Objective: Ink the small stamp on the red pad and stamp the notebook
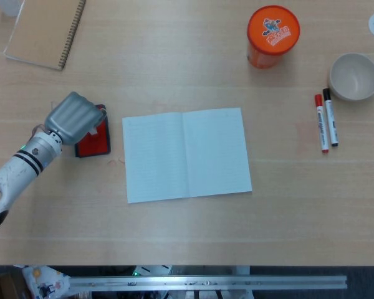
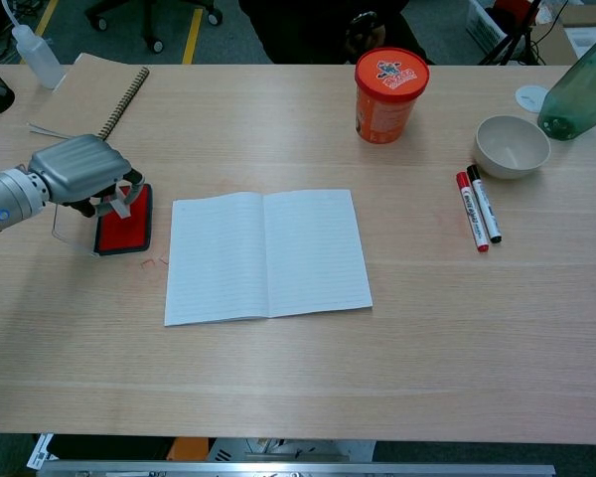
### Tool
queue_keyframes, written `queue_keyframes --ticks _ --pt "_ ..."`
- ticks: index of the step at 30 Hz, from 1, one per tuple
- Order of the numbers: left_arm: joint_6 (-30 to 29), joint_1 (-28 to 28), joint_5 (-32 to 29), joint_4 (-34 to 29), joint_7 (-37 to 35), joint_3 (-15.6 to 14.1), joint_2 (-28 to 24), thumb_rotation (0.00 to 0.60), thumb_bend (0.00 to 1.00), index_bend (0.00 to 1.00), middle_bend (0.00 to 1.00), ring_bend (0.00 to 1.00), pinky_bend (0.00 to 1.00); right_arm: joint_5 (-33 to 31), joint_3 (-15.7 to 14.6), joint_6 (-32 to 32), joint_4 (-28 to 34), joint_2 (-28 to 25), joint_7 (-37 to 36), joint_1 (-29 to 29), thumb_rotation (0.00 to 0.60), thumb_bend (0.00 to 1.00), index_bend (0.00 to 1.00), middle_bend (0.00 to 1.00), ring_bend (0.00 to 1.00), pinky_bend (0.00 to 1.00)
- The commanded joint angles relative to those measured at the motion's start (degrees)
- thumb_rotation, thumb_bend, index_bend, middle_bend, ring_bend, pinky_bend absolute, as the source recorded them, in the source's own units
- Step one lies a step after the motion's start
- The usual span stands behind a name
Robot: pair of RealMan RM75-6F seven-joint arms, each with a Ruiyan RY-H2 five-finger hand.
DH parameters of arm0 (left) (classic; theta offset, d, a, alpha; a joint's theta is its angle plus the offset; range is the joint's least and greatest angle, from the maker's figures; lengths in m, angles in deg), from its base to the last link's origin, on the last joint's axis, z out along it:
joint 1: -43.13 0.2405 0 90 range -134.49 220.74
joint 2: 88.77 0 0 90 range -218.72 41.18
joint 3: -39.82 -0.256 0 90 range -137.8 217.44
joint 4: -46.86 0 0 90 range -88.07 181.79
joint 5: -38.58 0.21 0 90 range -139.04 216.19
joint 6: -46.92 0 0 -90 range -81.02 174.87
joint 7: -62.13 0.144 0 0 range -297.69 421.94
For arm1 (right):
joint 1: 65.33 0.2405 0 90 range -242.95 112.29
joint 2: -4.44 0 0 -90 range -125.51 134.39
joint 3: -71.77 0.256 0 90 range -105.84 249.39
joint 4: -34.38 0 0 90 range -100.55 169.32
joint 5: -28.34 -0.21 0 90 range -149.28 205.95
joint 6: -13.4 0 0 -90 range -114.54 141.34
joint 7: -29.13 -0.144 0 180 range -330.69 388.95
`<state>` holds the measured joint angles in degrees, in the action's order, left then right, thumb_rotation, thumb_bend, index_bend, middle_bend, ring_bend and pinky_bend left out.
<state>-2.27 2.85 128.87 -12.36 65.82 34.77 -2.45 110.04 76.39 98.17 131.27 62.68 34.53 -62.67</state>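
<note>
The red ink pad (image 1: 93,142) (image 2: 123,224) lies left of the open, blank lined notebook (image 1: 186,154) (image 2: 266,254). My left hand (image 1: 71,118) (image 2: 77,169) hovers over the pad's left half, knuckles up and fingers curled down. Between the fingertips in the chest view sits a small pale stamp (image 2: 120,203), held just over or against the red surface; I cannot tell if it touches. From the head view the hand hides part of the stamp. My right hand appears in neither view.
A spiral notebook (image 1: 45,31) lies at the far left. An orange lidded tub (image 1: 273,35), a white bowl (image 1: 354,76) and red and black markers (image 1: 326,119) stand at the right. A green bottle (image 2: 582,91) is at the far right corner.
</note>
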Motion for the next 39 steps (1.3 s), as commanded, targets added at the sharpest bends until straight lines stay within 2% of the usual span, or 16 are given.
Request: queue_keyframes --ticks 1,15,26,30,39 --pt "-0.3 0.1 0.3 0.6 -0.4 -0.2 0.3 0.600 0.37 0.55 0.93 0.87 0.84 0.0 0.0 0.0 0.1 0.0 0.1 0.0 0.600 0.20 0.19 0.32 0.28 0.35" --pt "-0.5 0.3 0.4 2.0 -0.9 -0.4 1.2 0.600 0.37 0.58 0.93 0.87 0.84 0.0 -0.1 0.3 0.1 -0.1 0.0 -0.3 0.600 0.20 0.19 0.32 0.28 0.35" --pt "-3.2 0.9 1.5 1.9 -1.2 -0.5 1.1 0.600 0.37 0.60 0.94 0.87 0.84 0.3 -0.1 0.5 0.1 -0.1 -0.3 -0.4 0.600 0.20 0.19 0.32 0.28 0.35" --pt "-5.6 1.1 2.1 -0.4 -0.8 -0.1 -0.5 0.600 0.37 0.60 0.94 0.88 0.84 0.6 0.0 0.6 0.0 0.0 -0.5 -0.3 0.600 0.20 0.19 0.32 0.28 0.35" --pt "-9.1 1.7 3.4 -10.6 3.0 0.1 -5.9 0.600 0.37 0.60 0.94 0.88 0.84 1.2 0.1 -0.2 -0.8 0.5 -1.2 0.4 0.600 0.20 0.19 0.32 0.28 0.35"
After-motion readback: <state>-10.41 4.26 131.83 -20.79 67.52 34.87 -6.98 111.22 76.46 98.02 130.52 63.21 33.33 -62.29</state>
